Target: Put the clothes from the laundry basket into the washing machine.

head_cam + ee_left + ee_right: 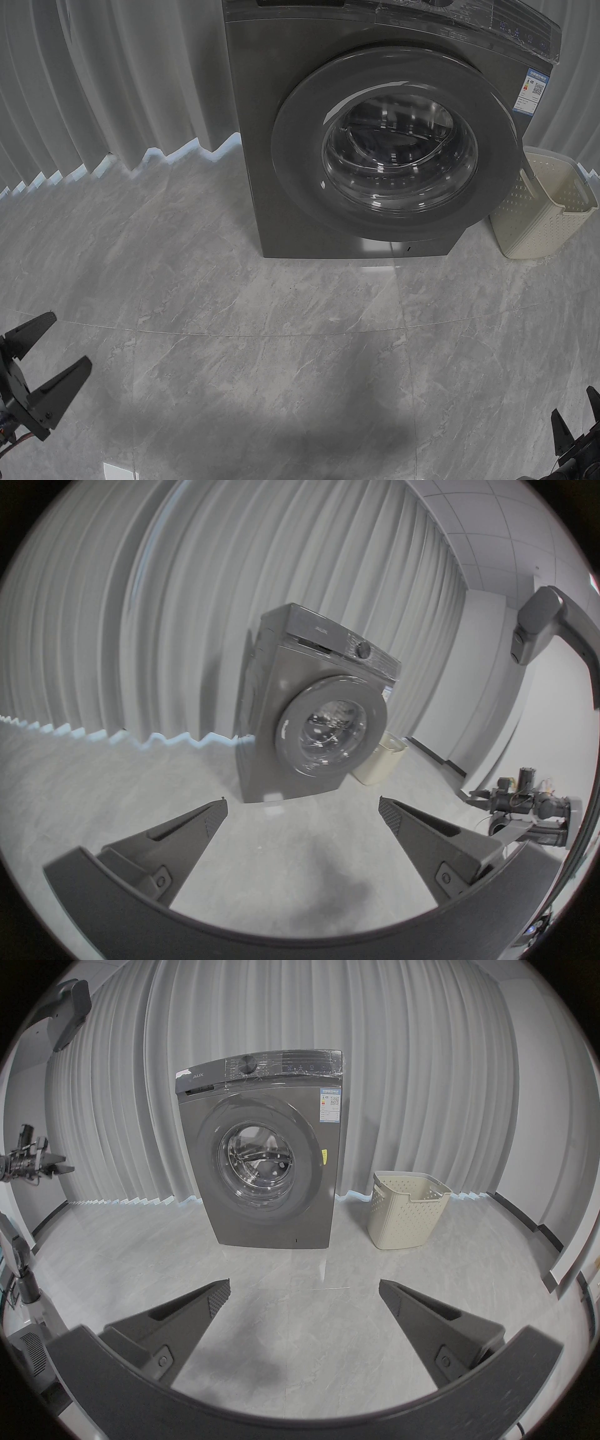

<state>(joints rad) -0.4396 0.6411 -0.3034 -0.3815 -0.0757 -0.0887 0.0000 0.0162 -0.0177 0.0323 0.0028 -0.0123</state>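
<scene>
A grey front-loading washing machine (387, 131) stands against the curtain, its round glass door (400, 153) slightly ajar. A cream perforated laundry basket (547, 206) sits on the floor just to its right, also seen as the basket (406, 1210) and the basket (380, 761); its contents are hidden. My left gripper (50, 340) hangs low at the near left, open and empty, far from the machine (312, 711). My right gripper (578, 415) is at the near right corner, open with nothing between its fingers, facing the machine (265, 1160).
Pale pleated curtains (106, 81) run behind the machine and basket. A wide stretch of grey marble floor (300, 350) lies between me and the machine. A white wall with dark skirting (531, 1222) closes the room on the right.
</scene>
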